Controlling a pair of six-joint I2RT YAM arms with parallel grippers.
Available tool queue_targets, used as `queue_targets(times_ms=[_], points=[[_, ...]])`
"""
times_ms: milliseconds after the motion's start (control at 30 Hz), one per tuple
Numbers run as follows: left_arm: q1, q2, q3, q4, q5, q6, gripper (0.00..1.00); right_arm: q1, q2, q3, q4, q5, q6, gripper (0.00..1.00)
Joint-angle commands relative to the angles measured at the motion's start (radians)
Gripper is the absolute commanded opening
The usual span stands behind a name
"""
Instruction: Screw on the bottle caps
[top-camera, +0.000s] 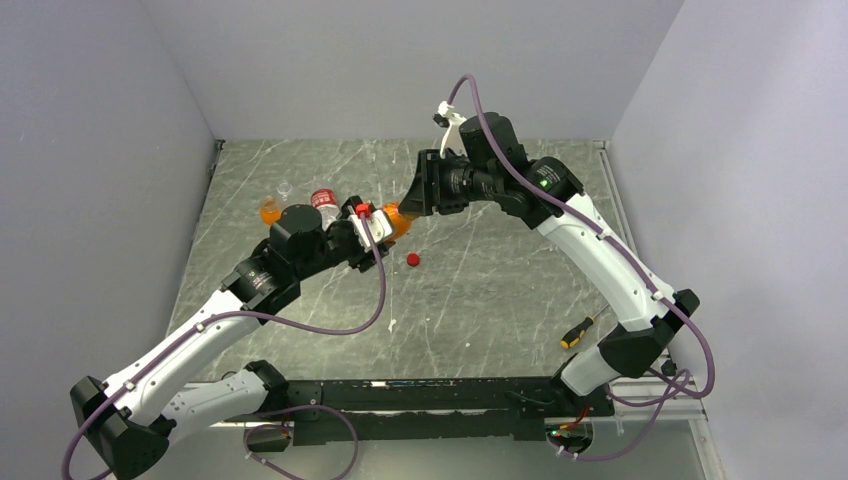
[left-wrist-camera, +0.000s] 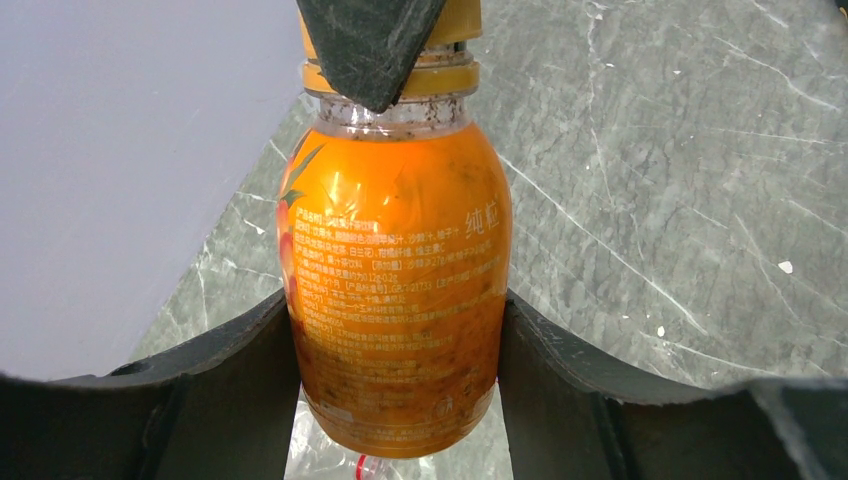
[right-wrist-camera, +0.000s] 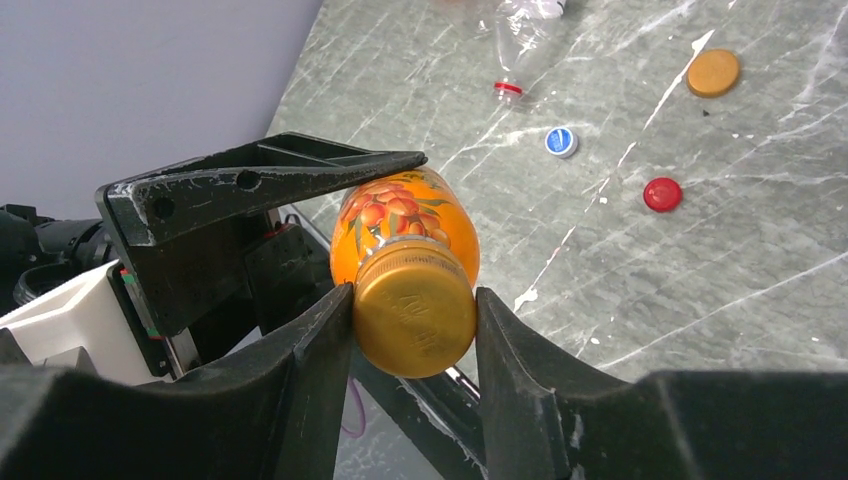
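An orange bottle (top-camera: 392, 222) is held in the air above the table between both grippers. My left gripper (top-camera: 372, 226) is shut on its body (left-wrist-camera: 395, 290), one finger on each side. My right gripper (top-camera: 414, 196) is shut on the orange cap (right-wrist-camera: 413, 310) that sits on the bottle's neck (left-wrist-camera: 450, 70). Loose on the table are a red cap (right-wrist-camera: 662, 193), a blue cap with a white mark (right-wrist-camera: 561, 141) and a second orange cap (right-wrist-camera: 713, 72). The red cap also shows in the top view (top-camera: 413, 259).
A second orange bottle (top-camera: 270, 210) and a tiny pale bottle (top-camera: 286, 188) stand at the back left behind my left arm, and a clear bottle with a red band lies there on its side. A yellow-and-black screwdriver (top-camera: 575, 332) lies near the right arm's base. Walls enclose the table.
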Motion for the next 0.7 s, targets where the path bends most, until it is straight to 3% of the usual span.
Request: queue_targets(times_ms=[0,100,233,533,667], points=[[-0.006,0.002,0.003,0.008,0.008,0.003,0.0,0.005,-0.029,0.027,0.017,0.002,-0.006,0.28],[-0.006,0.004,0.01,-0.005,0.037,-0.028,0.0,0.005,-0.04,0.011,0.036,-0.02,-0.034,0.16],[0.0,-0.009,-0.001,0.022,0.115,-0.092,0.0,0.006,-0.078,-0.013,0.078,-0.046,-0.102,0.1],[0.029,-0.015,0.002,0.051,0.404,-0.238,0.0,0.005,-0.149,-0.089,0.177,-0.204,-0.228,0.06],[0.03,-0.031,0.005,0.034,0.379,-0.238,0.0,0.005,-0.133,-0.066,0.135,-0.21,-0.232,0.12]])
